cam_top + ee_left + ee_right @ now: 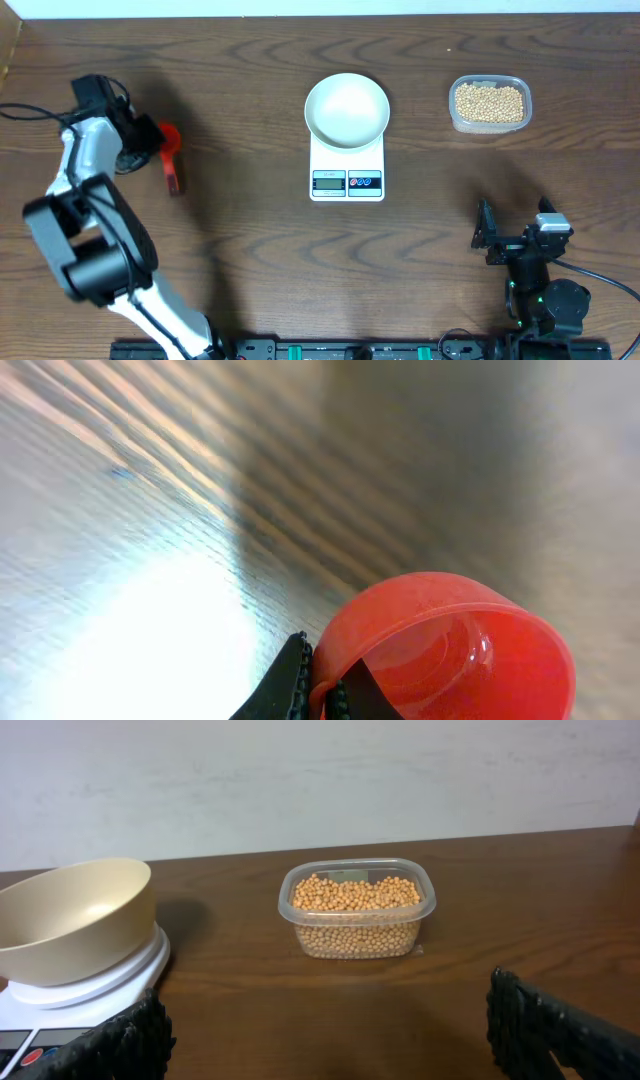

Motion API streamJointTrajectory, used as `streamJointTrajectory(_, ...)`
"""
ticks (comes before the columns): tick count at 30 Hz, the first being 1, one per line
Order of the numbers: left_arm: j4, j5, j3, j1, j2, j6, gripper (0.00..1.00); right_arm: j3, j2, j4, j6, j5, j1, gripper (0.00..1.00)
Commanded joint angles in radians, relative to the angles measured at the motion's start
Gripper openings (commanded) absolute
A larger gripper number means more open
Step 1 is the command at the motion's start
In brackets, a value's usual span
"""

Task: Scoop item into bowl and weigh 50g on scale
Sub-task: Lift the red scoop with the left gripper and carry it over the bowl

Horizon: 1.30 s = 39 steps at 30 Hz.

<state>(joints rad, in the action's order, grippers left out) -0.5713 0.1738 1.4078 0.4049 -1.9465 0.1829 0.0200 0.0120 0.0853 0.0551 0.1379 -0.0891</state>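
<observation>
The white bowl [347,108] stands empty on the white scale [347,182]; both show at the left of the right wrist view, the bowl [75,920] on the scale [100,988]. The beige beans [489,102] fill a clear plastic tub [454,113] at the back right, also seen in the right wrist view [355,895]. My left gripper [143,134] is at the far left, shut on the rim of a red scoop [169,142]. The left wrist view shows the jaws [320,690] pinching the scoop's cup [450,650], which is empty. My right gripper [512,236] is open and empty near the front right [330,1030].
The scoop's dark red handle [175,182] points toward the front edge. The table is dark brown wood [250,240]. A pale wall rises behind the table's far edge [320,780].
</observation>
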Motion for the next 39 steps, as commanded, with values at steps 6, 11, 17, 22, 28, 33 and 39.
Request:
streamJointTrajectory(6, -0.071, 0.001, -0.001, -0.021, 0.184, 0.089, 0.07, -0.005, -0.006, 0.000, -0.005, -0.005, 0.006, 0.99)
streamJointTrajectory(11, -0.108, 0.001, -0.001, -0.068, 0.235, 0.089, 0.07, -0.005, -0.006, 0.000, -0.005, -0.005, 0.006, 0.99)
streamJointTrajectory(17, -0.139, 0.001, -0.001, -0.138, 0.279, 0.093, 0.07, -0.005, -0.006, 0.000, -0.005, -0.005, 0.006, 0.99)
streamJointTrajectory(22, -0.161, 0.002, -0.001, -0.188, 0.289, 0.157, 0.07, -0.005, -0.006, 0.000, -0.005, -0.005, 0.006, 0.99)
streamJointTrajectory(28, -0.169, 0.029, -0.001, -0.233, 0.290, 0.187, 0.07, -0.005, -0.006, 0.000, -0.005, -0.005, 0.006, 0.99)
streamJointTrajectory(33, -0.169, 0.028, -0.001, -0.272, 0.296, 0.195, 0.07, -0.005, -0.006, 0.000, -0.005, -0.005, 0.006, 0.99)
streamJointTrajectory(39, -0.169, 0.028, -0.001, -0.331, 0.301, 0.198, 0.07, -0.005, -0.006, 0.000, -0.005, -0.005, 0.006, 0.99)
